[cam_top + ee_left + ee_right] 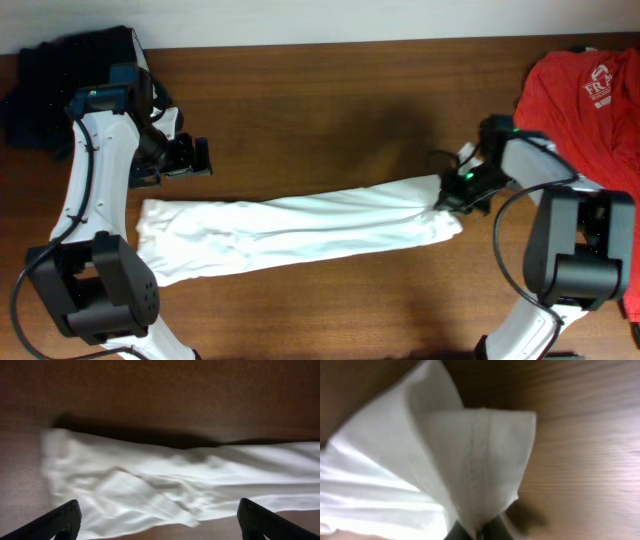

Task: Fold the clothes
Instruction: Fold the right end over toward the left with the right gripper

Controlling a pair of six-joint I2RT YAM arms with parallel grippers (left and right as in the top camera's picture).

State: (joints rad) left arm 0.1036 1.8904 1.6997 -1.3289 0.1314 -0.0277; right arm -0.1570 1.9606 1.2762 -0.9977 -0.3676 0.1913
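Note:
The white shirt [300, 232] lies stretched in a long, narrow band across the wooden table [320, 110], from lower left to the right. My left gripper [188, 157] is open and empty, hovering just beyond the shirt's left end; in the left wrist view its fingers [160, 522] frame the rumpled white fabric [175, 485]. My right gripper [452, 195] is shut on the shirt's right end. In the right wrist view a hemmed fold of the white shirt [485, 460] is pinched between the jaws [482, 532].
A red T-shirt with white print [590, 100] lies at the right edge of the table. A pile of black and navy garments [60, 80] sits at the back left corner, behind the left arm.

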